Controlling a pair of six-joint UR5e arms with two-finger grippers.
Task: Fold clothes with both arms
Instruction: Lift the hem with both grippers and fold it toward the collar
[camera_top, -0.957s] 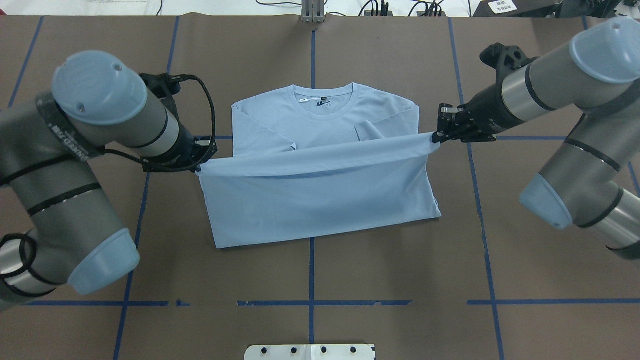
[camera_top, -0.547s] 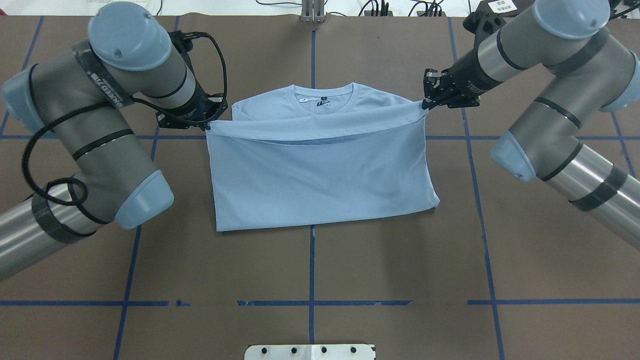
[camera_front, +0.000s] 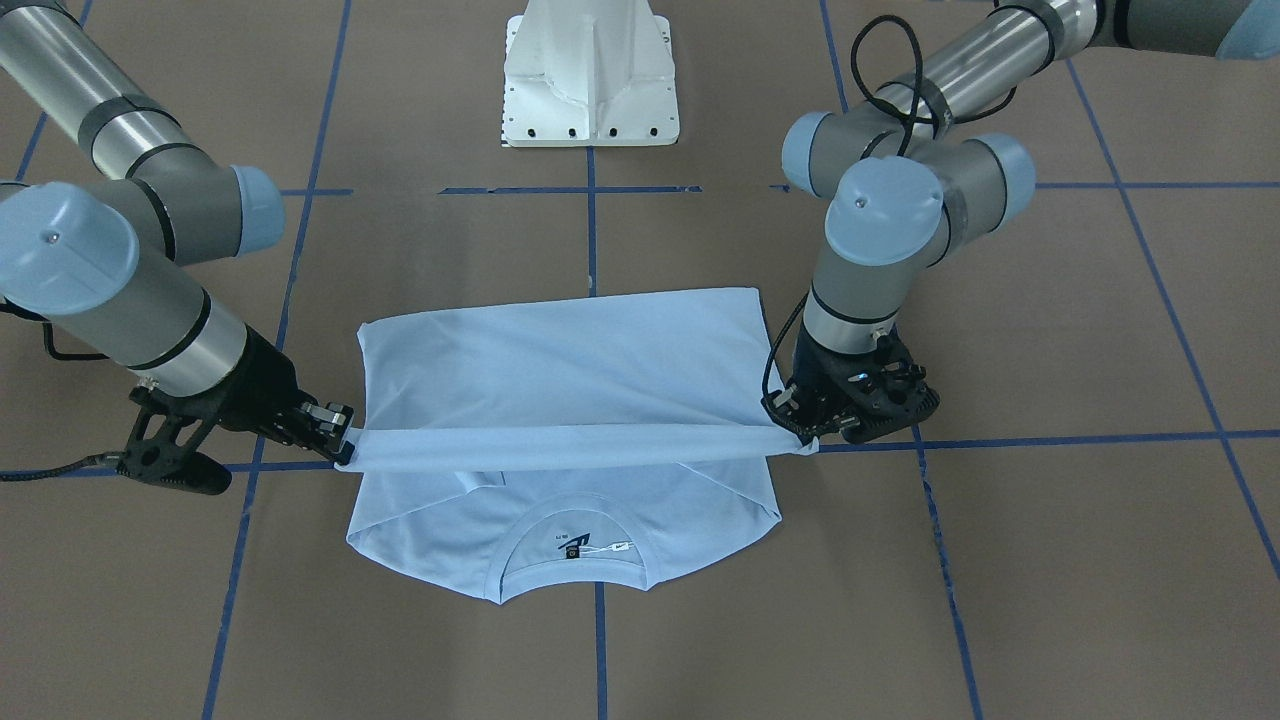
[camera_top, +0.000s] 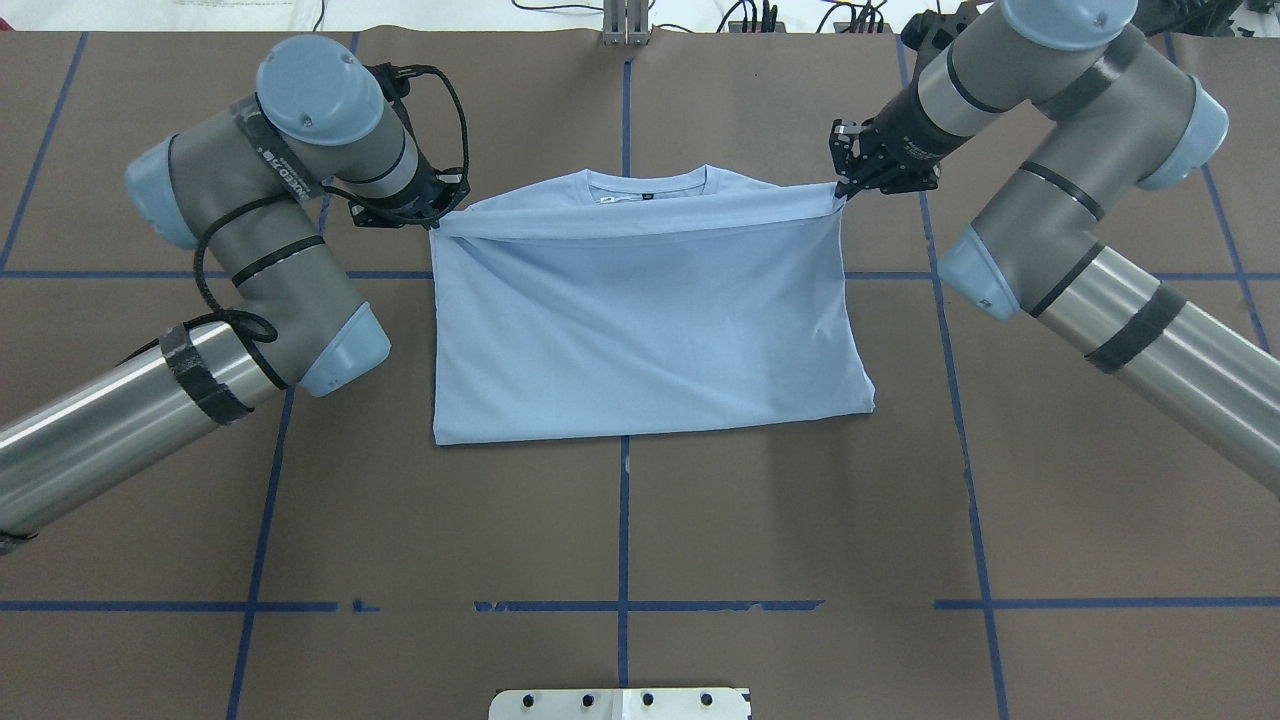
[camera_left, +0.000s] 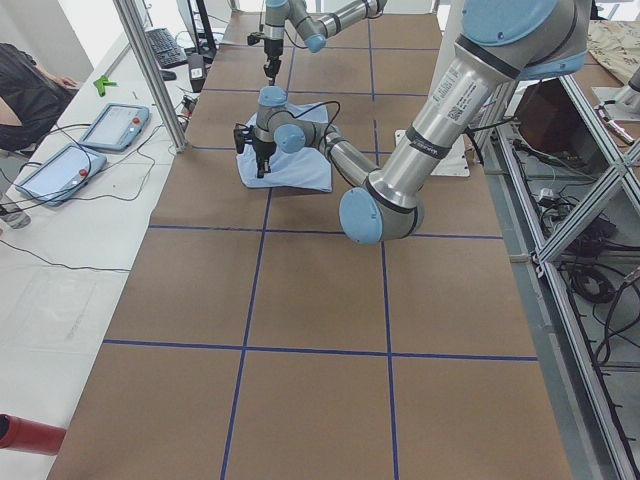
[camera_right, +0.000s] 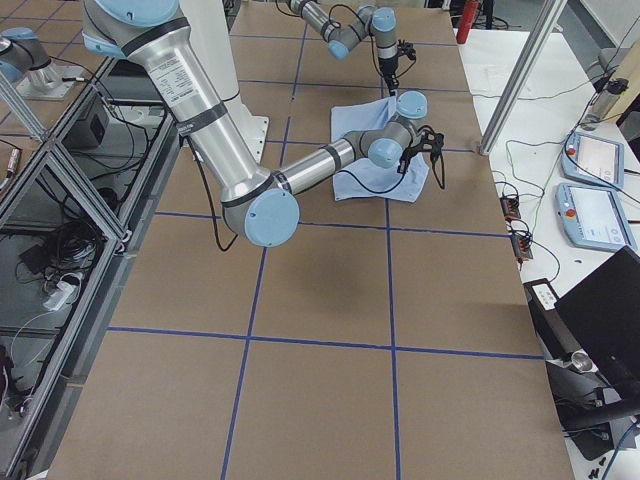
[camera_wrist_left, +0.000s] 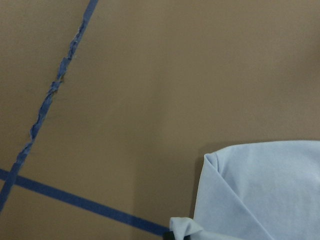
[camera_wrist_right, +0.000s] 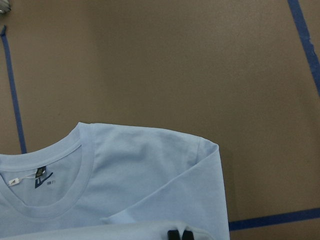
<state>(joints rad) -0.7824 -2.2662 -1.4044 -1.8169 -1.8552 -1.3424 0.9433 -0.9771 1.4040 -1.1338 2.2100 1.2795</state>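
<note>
Light blue shirt lies in the upper middle of the overhead view on the brown table, doubled over itself, with its crease along the lower edge and its hem stretched straight across the top, just short of the collar. The left gripper, at upper left there, is pinched closed on one hem corner. The right gripper, at upper right, is pinched closed on the other. Holding both corners apart and level seems meant to keep the hem taut so it lands square over the shoulders. In the front-facing view the hem hangs as a raised band, so it looks not yet laid down. Bare table surrounds the shirt on all sides, crossed only by blue tape lines. Cables sit beyond the top edge, well apart.
</note>
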